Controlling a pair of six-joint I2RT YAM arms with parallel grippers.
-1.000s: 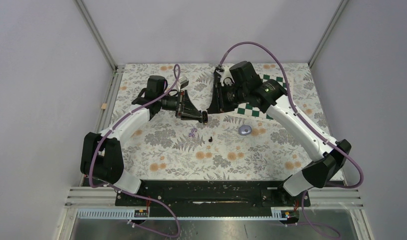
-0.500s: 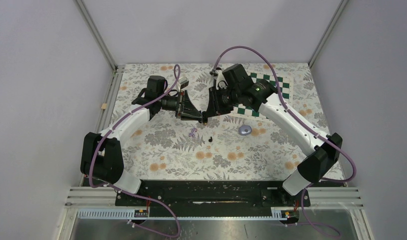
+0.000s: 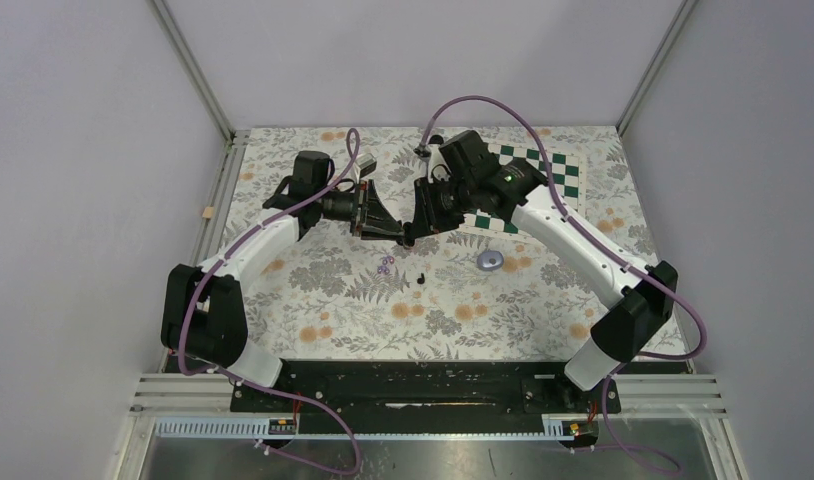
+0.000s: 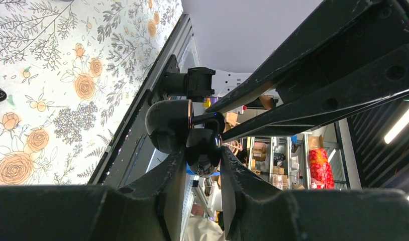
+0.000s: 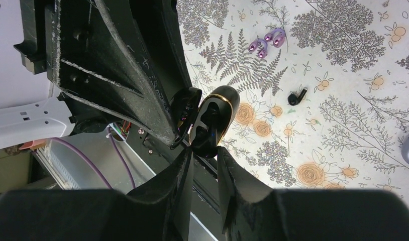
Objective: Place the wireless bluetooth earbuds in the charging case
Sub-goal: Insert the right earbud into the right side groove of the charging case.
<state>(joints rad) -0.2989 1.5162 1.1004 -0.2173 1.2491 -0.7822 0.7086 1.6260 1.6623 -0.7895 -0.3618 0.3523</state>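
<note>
The black charging case (image 5: 215, 113) is held in the air above the flowered table (image 3: 313, 300), opened on its hinge and gripped from one side. The left gripper (image 4: 203, 152) is clamped tight on one rounded half. The right gripper (image 5: 205, 150) is closed on a black earbud at the lower end of the other, gold-rimmed half. Whether an earbud is already seated inside cannot be told. Another black earbud (image 5: 297, 97) and a cluster of purple earbuds (image 5: 268, 41) lie on the table, near each other and outside the case. A pale oval object (image 3: 490, 260) is seen to their right.

The glossy shell is judged slippery. If the earbud is pushed in unevenly, the hinge may be strained or one half squeezed out of its grip. If the left grip is let go, the case may swing shut or be dropped onto the earbuds below, and they may be scattered.
</note>
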